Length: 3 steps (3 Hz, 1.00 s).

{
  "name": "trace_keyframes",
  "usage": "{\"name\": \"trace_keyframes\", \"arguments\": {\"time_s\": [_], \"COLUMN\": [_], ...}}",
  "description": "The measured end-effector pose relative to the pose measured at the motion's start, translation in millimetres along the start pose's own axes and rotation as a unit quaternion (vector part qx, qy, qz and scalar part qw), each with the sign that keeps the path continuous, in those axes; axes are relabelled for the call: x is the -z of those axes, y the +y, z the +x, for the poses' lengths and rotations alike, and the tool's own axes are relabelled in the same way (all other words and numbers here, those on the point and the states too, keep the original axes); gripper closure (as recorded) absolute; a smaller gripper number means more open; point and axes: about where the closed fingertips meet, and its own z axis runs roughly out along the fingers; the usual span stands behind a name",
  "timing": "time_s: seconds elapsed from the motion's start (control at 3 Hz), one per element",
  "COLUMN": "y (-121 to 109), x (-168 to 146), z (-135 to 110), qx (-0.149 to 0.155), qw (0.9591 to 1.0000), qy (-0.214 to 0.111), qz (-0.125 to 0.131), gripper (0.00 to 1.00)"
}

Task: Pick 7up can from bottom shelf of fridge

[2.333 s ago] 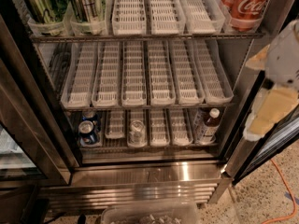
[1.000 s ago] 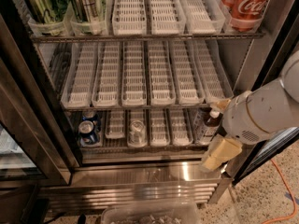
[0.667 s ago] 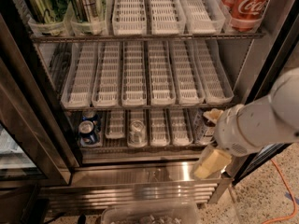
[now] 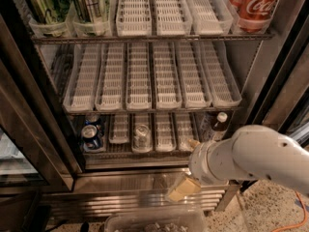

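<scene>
The 7up can (image 4: 141,132) stands upright in a middle lane of the bottom shelf (image 4: 159,152) of the fridge (image 4: 145,181), silver top showing. My gripper (image 4: 186,167) is low in front of the fridge's steel base panel, right of and below the can, not touching it. One tan finger (image 4: 182,188) hangs below the white wrist, the other (image 4: 193,143) shows at the shelf's front edge. The fingers stand apart and hold nothing. The white arm (image 4: 256,156) comes in from the right.
Two blue cans (image 4: 90,132) stand at the shelf's left, a white-capped brown bottle (image 4: 219,123) at its right, behind my arm. White lane trays (image 4: 154,76) fill the middle shelf. Coca-Cola cans (image 4: 253,4) and green cans (image 4: 43,4) are on top. A clear bin (image 4: 154,221) lies below.
My arm has swung in from the right edge, down and left, to in front of the bottom shelf's right side. The cans and the bottle have not moved.
</scene>
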Motion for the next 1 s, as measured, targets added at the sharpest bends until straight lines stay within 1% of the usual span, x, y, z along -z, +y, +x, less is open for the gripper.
{"name": "trace_keyframes", "arguments": {"time_s": [0.33, 0.67, 1.0], "y": [-0.9, -3.4, -3.4], "x": [-30.7, -38.2, -38.2], "z": [-4.4, -17.7, -17.7], "qx": [-0.027, -0.032, -0.032], "qw": [0.9981, 0.992, 0.992], "qy": [-0.054, -0.113, -0.113], "qz": [0.014, 0.045, 0.045], "gripper": [0.0, 0.0, 0.0]}}
